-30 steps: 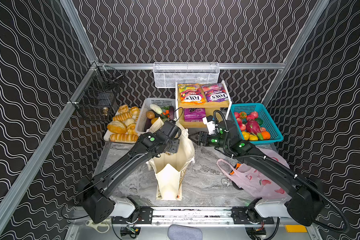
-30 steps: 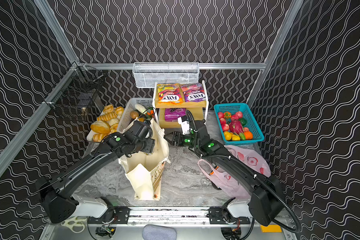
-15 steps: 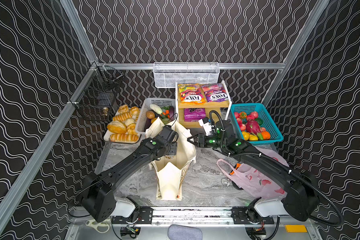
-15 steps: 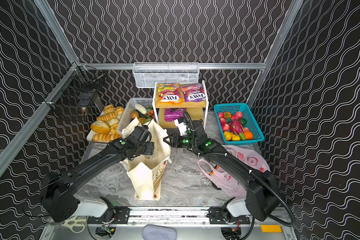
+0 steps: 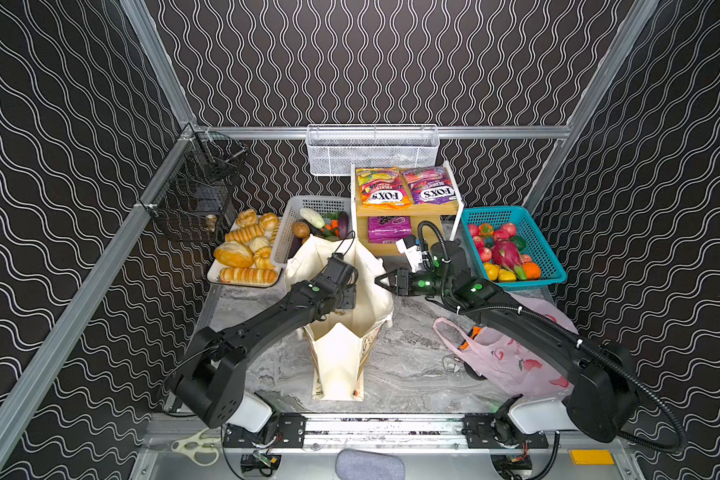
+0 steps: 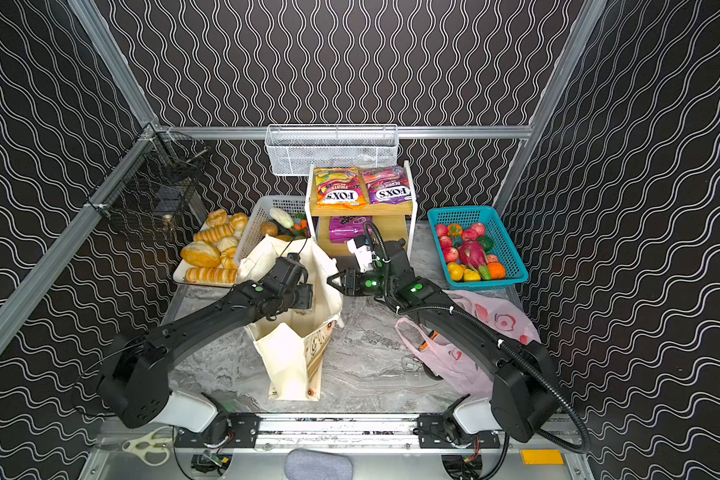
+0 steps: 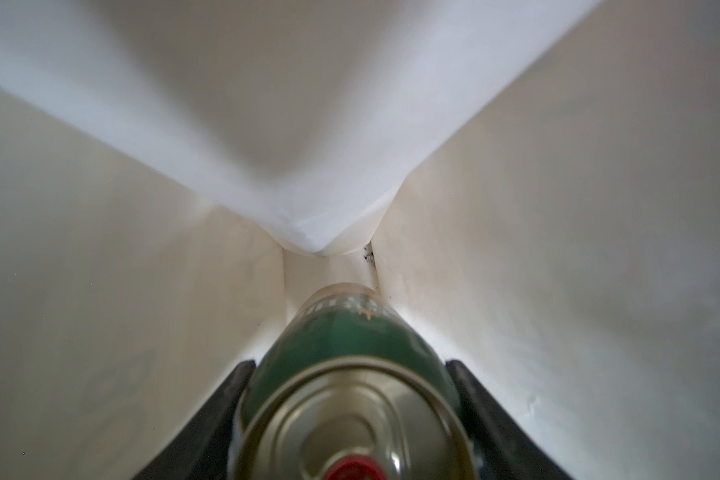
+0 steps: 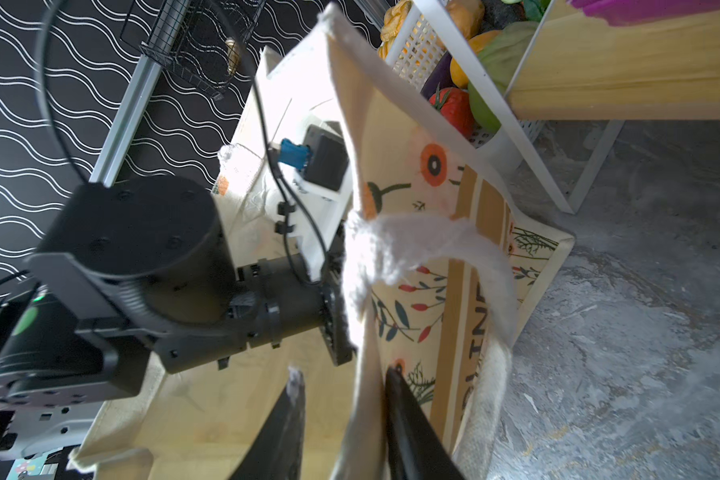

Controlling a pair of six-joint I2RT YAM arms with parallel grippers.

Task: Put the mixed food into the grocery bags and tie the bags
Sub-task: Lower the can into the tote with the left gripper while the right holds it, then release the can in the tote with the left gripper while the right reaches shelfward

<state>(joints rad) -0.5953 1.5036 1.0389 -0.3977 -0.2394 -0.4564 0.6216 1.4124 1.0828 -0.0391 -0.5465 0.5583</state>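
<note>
1. White tray (image 5: 215, 277): bread rolls (image 5: 233, 254). White mesh basket (image 5: 285, 232): toy vegetables (image 5: 312, 218).
2. Cream canvas tote (image 5: 337, 361), centre: left gripper (image 7: 348, 374) inside, clamped on green-labelled can (image 7: 341, 340).
3. Right gripper (image 8: 344, 386): jaws astride tote wall, not quite pinching.
4. Teal mesh basket (image 5: 543, 249): toy fruits (image 5: 504, 253). Thin pink plastic carrier (image 5: 504, 361) partly under right arm (image 5: 528, 336); we cannot make out its contents.
5. Since a second ago, we log left gripper deeper, right jaws narrower.

The left arm (image 5: 267, 328) and right arm (image 5: 528, 332) are matte black with rounded links, small green indicator lights (image 5: 422, 284) and white base housings (image 5: 252, 411). A corrugated black hose (image 5: 681, 434) loops at the lower right. In the right wrist view, a white camera bracket (image 8: 321, 208) carries a blue connector (image 8: 294, 153), and the right gripper (image 8: 342, 376) has tapered black fingers (image 8: 412, 428).
</note>
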